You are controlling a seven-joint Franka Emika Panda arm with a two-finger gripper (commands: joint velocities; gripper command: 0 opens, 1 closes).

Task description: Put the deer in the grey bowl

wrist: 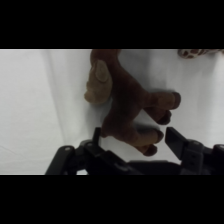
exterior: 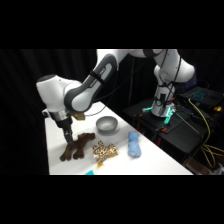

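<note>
- The white table carries everything in play; the side view shows the arm reaching over its near-left part.
- The arm's gripper is above the left part of the deer, still clear of it.
- In the wrist view the gripper has its two fingers spread wide, one on each side of the deer's lower body and hind legs, with nothing clamped between them; a gap shows on both sides.
- The deer lies flat on the table with limbs splayed, near the front-left edge, close to the grey bowl, which sits further back toward the middle.
- The light blue plush lies to the right of the bowl and nearer the front.
- The spotted plush lies just beside the deer's right end, between it and the blue one; a corner of the spotted plush shows in the wrist view.
- Risks, as I judge them:
  - closing on a thin leg rather than the body could let the soft toy slip out on the lift;
  - the long dangling limbs could drag the spotted plush along;
  - the deer looks longer than the bowl is wide, so it may drape over the rim, or tip the round-bottomed bowl.
</note>
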